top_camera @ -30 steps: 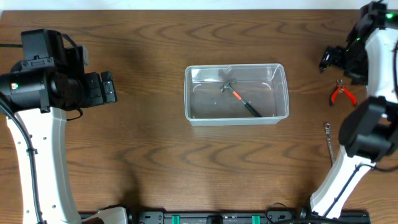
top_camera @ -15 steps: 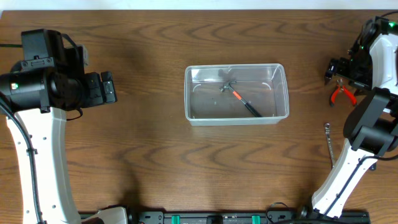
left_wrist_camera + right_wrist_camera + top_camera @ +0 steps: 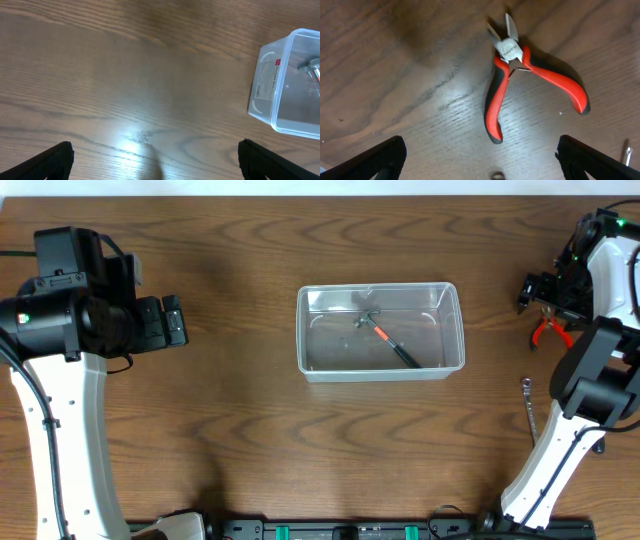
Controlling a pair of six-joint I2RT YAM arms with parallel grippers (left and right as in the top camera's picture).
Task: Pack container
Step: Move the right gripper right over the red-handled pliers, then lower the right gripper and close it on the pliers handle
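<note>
The clear plastic container (image 3: 381, 331) sits at the table's middle with a small hammer (image 3: 385, 338) with an orange and black handle inside. Its corner shows in the left wrist view (image 3: 287, 85). Red-handled pliers (image 3: 551, 332) lie on the table at the far right, and fill the right wrist view (image 3: 520, 75). My right gripper (image 3: 480, 160) is open and empty, hovering just above the pliers. My left gripper (image 3: 155, 162) is open and empty over bare table, well left of the container.
A slim metal tool (image 3: 529, 408) lies on the table below the pliers, near the right arm's base. The tool's small ring-like end (image 3: 497, 175) lies close to the pliers' handle tip.
My right gripper has moved down towards the pliers and now hangs over them. The left arm has not moved.
</note>
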